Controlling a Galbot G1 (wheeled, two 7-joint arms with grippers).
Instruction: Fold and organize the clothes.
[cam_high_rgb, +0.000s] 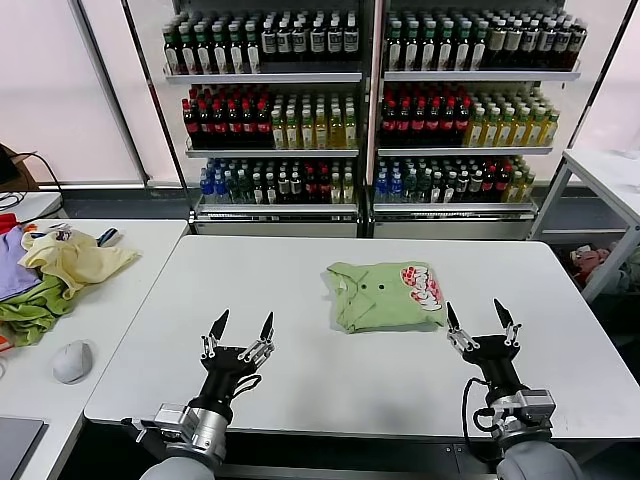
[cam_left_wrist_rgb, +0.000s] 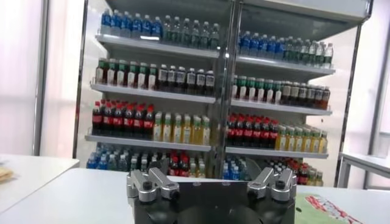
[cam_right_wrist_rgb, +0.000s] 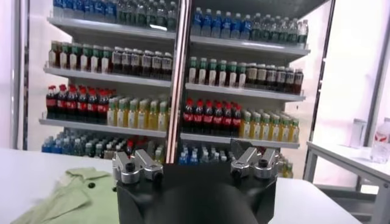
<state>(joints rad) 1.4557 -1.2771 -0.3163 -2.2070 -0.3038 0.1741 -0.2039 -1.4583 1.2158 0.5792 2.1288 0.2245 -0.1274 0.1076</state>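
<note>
Resting shirt (cam_high_rgb: 385, 295): folded on tabletop (cam_high_rgb: 300, 370), ahead between both grippers
Left gripper (cam_high_rgb: 240, 329): jaws spread, empty
Right gripper (cam_high_rgb: 480, 316): jaws spread, nearer shirt

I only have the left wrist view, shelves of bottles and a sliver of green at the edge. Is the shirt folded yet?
Observer: Yes. In the head view the shirt lies folded in a compact rectangle on the white table, its red-and-white print on the robot's right side.
Operator: Is either arm touching it?
Observer: No. The right gripper hovers just short of its near right corner, jaws open and empty.
Operator: And mine?
Observer: The left gripper is open too, over bare table to the shirt's left.
Operator: Anything else nearby?
Observer: A heap of clothes sits on the side table to the left.
</note>
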